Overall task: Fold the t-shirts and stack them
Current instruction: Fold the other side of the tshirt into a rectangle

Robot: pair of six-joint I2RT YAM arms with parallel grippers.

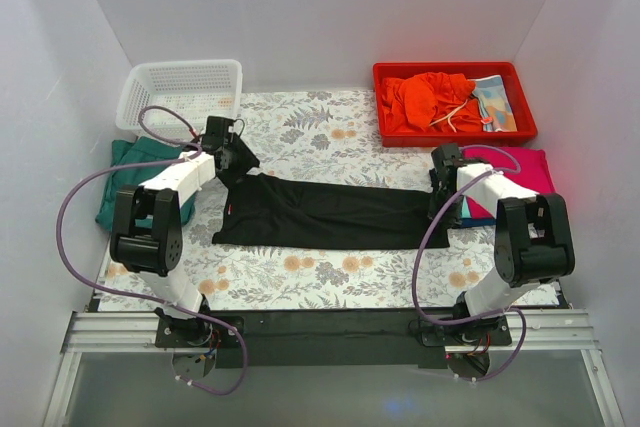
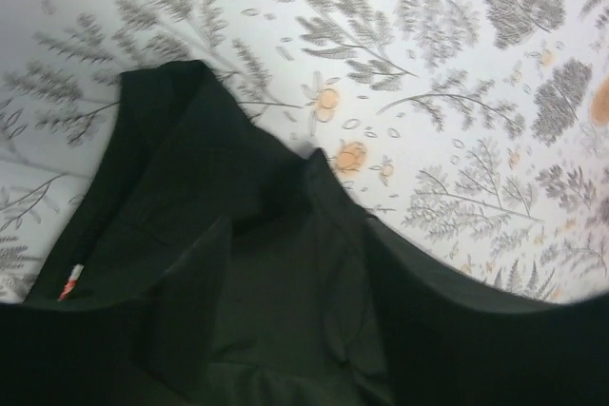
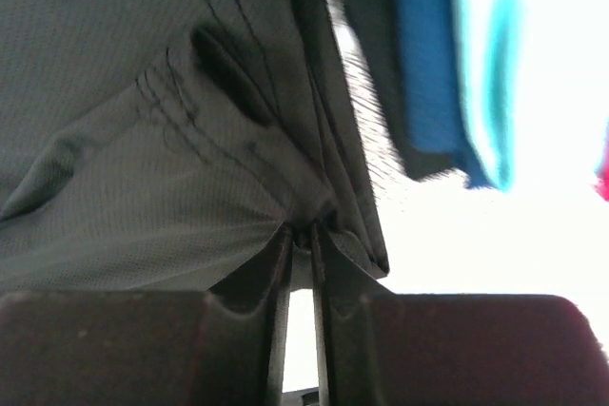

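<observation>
The large black t-shirt [image 1: 320,212] lies stretched out flat across the middle of the floral table cover. My left gripper [image 1: 234,163] is at its left end and is opening over a raised fold of it. In the left wrist view the black cloth [image 2: 238,263] fills the lower frame and the open fingers show dark in front of it. My right gripper [image 1: 441,187] is at the shirt's right end. In the right wrist view it [image 3: 302,233] is shut, pinching a bunched fold of the shirt [image 3: 143,140]. Folded teal and dark-green shirts [image 1: 128,179] lie at the left. A magenta shirt [image 1: 530,169] on teal and navy ones [image 3: 447,64] lies at the right.
A white plastic basket [image 1: 182,92] stands at the back left. A red tray [image 1: 390,77] holding orange cloth [image 1: 430,99] stands at the back right. White walls close in three sides. The floral table cover [image 1: 330,132] shows behind and in front of the black shirt.
</observation>
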